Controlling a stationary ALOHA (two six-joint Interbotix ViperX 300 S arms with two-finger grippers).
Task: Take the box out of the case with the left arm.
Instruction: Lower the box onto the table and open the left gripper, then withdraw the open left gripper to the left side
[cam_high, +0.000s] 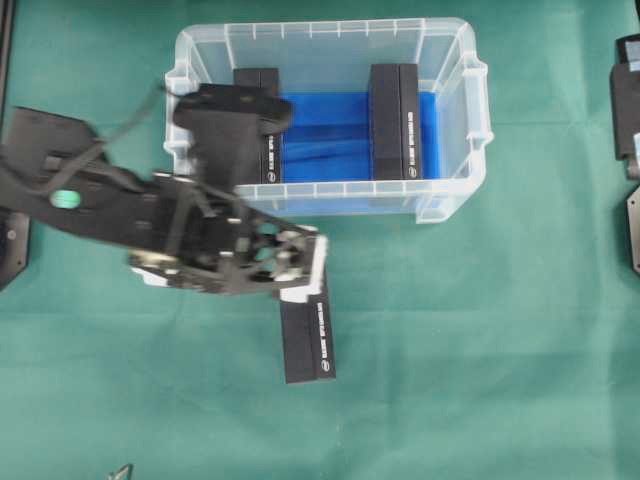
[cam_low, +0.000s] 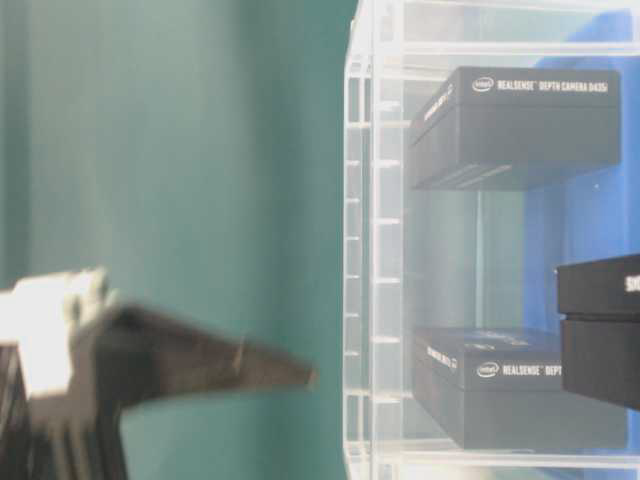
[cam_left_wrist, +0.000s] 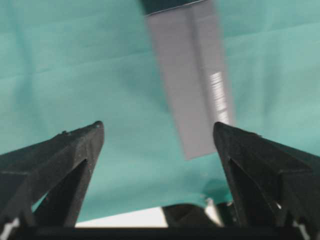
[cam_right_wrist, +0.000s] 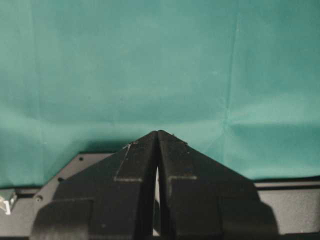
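The clear case (cam_high: 325, 30) with its blue bottom stands at the back of the green cloth. Two black boxes stand in it, one at the right (cam_high: 395, 120) and one at the left (cam_high: 268, 150), partly under my left arm. A third black box (cam_high: 308, 340) lies on the cloth in front of the case, outside it. My left gripper (cam_high: 298, 268) hovers by that box's far end, open. In the left wrist view its jaws (cam_left_wrist: 157, 132) stand wide apart with cloth and the box's end between the tips. My right gripper (cam_right_wrist: 157, 132) is shut and empty over bare cloth.
Black parts of the right arm (cam_high: 628, 100) sit at the cloth's right edge. The table-level view shows the case wall (cam_low: 365, 250) with two boxes (cam_low: 520, 120) (cam_low: 510, 390) behind it and a blurred left finger (cam_low: 250, 365) just short of it.
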